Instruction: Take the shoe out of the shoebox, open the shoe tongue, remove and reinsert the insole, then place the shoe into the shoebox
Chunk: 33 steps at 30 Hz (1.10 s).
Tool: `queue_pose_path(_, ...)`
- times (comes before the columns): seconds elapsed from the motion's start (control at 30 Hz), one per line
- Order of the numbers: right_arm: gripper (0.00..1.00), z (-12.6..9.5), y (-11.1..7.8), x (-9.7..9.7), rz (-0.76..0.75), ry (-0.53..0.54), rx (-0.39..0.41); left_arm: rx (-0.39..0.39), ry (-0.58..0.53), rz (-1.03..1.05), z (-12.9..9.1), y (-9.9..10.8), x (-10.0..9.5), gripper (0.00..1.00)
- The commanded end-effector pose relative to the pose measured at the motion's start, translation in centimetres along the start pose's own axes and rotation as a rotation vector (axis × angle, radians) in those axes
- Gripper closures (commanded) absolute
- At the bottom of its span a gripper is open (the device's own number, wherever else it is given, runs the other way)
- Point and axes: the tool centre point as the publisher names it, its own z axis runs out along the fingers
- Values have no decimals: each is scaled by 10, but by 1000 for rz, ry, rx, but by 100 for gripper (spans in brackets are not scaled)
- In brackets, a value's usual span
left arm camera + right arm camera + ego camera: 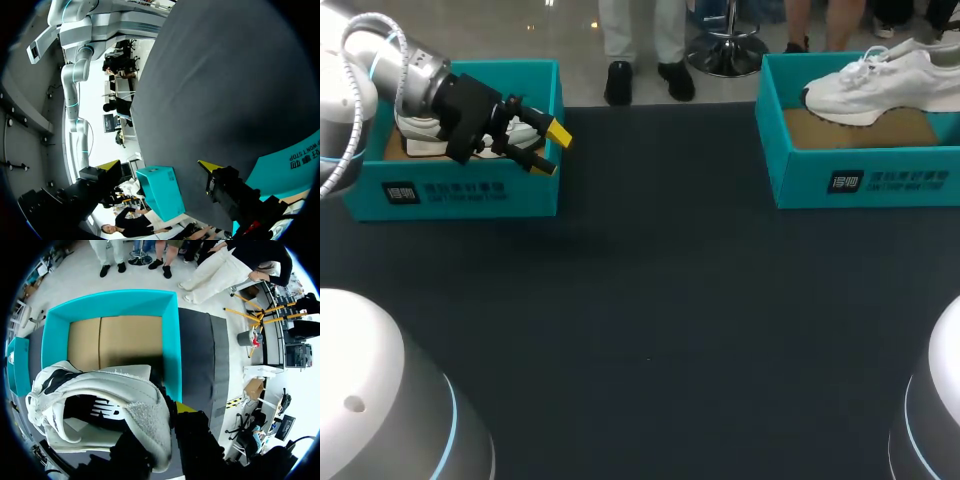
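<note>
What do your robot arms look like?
My left arm is made of round silvery-grey tubes with a coiled grey cable. Its gripper is black, with yellow-tipped fingers. Both arms have big white rounded joints with light-blue rings.

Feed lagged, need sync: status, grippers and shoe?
Left gripper open over left shoebox, another shoe inside. Right gripper shut on white shoe above right shoebox.

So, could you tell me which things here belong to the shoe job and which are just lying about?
Job: white shoe, held by right claw over right shoebox; second shoe in left shoebox, left claw open above it.
Lying about: dark tabletop.
</note>
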Motion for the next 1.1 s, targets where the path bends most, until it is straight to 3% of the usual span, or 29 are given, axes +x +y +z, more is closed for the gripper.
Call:
queue_pose_path(0.03,100,8,-5,2,24,10,6,1,2,1,0,0,0,0)
queue_pose_path(0.37,100,30,-7,0,101,23,7,1,2,1,0,0,0,0)
queue_pose_path(0.63,100,44,-2,2,77,-14,-1,1,2,1,0,0,0,0)
queue_pose_path(1.1,100,81,-9,4,98,-33,15,1,2,1,0,0,0,0)
